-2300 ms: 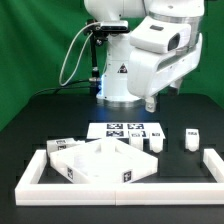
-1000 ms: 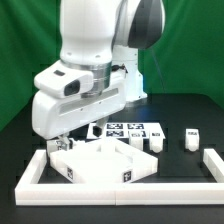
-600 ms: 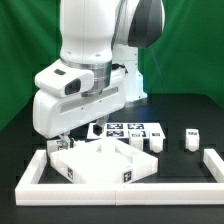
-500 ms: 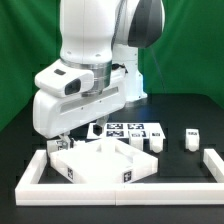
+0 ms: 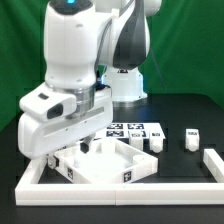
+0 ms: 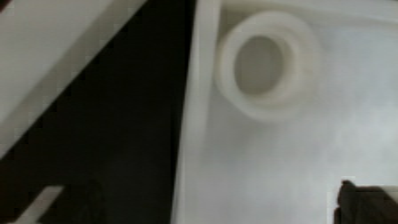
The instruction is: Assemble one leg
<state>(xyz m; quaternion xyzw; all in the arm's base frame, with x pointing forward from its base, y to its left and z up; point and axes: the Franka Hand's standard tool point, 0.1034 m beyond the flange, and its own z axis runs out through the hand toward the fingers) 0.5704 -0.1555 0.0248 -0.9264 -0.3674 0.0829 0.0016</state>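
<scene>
The white square tabletop panel (image 5: 108, 162) lies near the front of the black table. My gripper (image 5: 84, 148) hangs low over the panel's back corner at the exterior view's left. In the wrist view the gripper (image 6: 205, 205) is open. One dark fingertip (image 6: 43, 204) is over the black table and the other (image 6: 366, 200) over the panel (image 6: 267, 150), so the jaws straddle its edge. A round socket (image 6: 263, 65) in the panel shows close up. Three small white legs stand at the exterior view's right, one (image 5: 190, 139) apart and two (image 5: 155, 141) by the panel. Nothing is held.
The marker board (image 5: 128, 129) lies behind the panel. A low white fence (image 5: 214, 166) runs round the front and sides of the work area. The arm's bulky white wrist (image 5: 60, 110) hides the table at the exterior view's left.
The arm has swung from the right to the exterior view's left, then come down and forward over the panel's back-left corner. The panel and the three legs have not moved.
</scene>
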